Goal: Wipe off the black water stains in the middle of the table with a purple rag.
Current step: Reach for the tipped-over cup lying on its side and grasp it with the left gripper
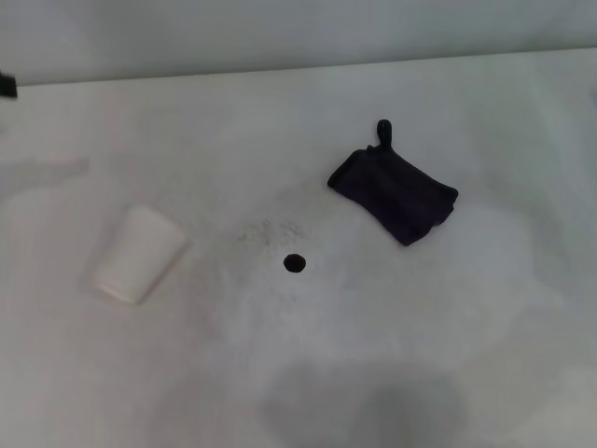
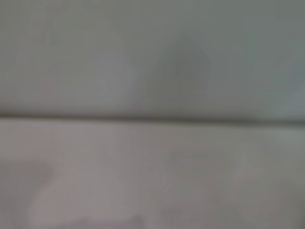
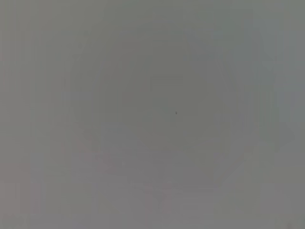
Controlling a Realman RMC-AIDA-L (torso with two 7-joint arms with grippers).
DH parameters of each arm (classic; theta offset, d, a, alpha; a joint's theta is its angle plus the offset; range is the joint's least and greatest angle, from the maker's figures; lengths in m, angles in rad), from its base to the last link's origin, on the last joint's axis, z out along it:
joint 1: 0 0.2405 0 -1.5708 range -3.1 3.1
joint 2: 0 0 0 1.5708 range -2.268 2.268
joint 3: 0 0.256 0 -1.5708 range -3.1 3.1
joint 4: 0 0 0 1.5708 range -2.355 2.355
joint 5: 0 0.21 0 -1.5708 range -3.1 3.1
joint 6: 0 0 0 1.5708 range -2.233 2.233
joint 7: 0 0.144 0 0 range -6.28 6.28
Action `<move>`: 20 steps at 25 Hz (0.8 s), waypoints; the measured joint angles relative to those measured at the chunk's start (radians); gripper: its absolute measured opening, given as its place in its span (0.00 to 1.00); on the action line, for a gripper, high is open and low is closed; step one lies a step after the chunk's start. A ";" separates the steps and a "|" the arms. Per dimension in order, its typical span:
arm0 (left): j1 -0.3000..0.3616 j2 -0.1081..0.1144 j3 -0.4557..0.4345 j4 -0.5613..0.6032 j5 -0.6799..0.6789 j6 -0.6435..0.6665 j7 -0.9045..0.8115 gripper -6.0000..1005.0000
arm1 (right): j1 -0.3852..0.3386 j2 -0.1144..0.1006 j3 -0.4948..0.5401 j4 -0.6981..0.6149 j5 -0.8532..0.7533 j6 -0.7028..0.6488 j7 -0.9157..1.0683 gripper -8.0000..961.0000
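In the head view the black water stain [image 1: 294,263] is a small round dot near the middle of the white table [image 1: 448,336]. The purple rag [image 1: 395,191], very dark and folded, lies flat to the right of and behind the dot, its loop tab pointing away from me. Only a sliver of the left gripper shows in the head view. The left wrist view holds only the table surface [image 2: 152,181] and a plain wall behind its far edge. The right wrist view is a plain grey field with nothing to make out.
A white paper cup [image 1: 137,254] lies on its side left of the dot. A faint grey speckled smudge [image 1: 269,231] sits just behind the dot. The table's far edge [image 1: 298,67] meets a grey wall. A small dark bit of the left gripper shows at the far left edge.
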 joint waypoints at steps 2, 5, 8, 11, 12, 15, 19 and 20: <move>-0.077 -0.001 0.000 0.002 0.139 -0.074 -0.043 0.88 | 0.000 0.001 0.000 0.000 0.000 0.000 0.001 0.91; -0.158 -0.019 0.007 0.002 0.253 -0.167 -0.058 0.88 | 0.000 0.003 -0.001 0.000 0.000 0.000 0.004 0.91; -0.202 -0.038 0.037 0.002 0.298 -0.236 -0.067 0.88 | 0.005 0.005 -0.001 0.005 0.000 0.000 0.007 0.91; -0.215 -0.057 0.076 0.003 0.307 -0.265 -0.082 0.88 | 0.014 0.005 -0.002 0.010 0.000 0.000 0.008 0.91; -0.216 -0.063 0.088 0.003 0.308 -0.267 -0.086 0.88 | 0.017 0.005 -0.003 0.010 0.000 0.000 0.009 0.91; -0.218 -0.086 0.122 0.003 0.310 -0.257 -0.089 0.88 | 0.020 0.005 -0.003 0.011 0.001 0.000 0.011 0.91; -0.214 -0.121 0.154 -0.001 0.312 -0.195 -0.076 0.88 | 0.018 0.007 -0.003 0.015 0.001 0.000 0.011 0.91; -0.211 -0.127 0.159 -0.006 0.313 -0.178 -0.072 0.88 | 0.019 0.007 -0.004 0.018 0.001 0.000 0.011 0.91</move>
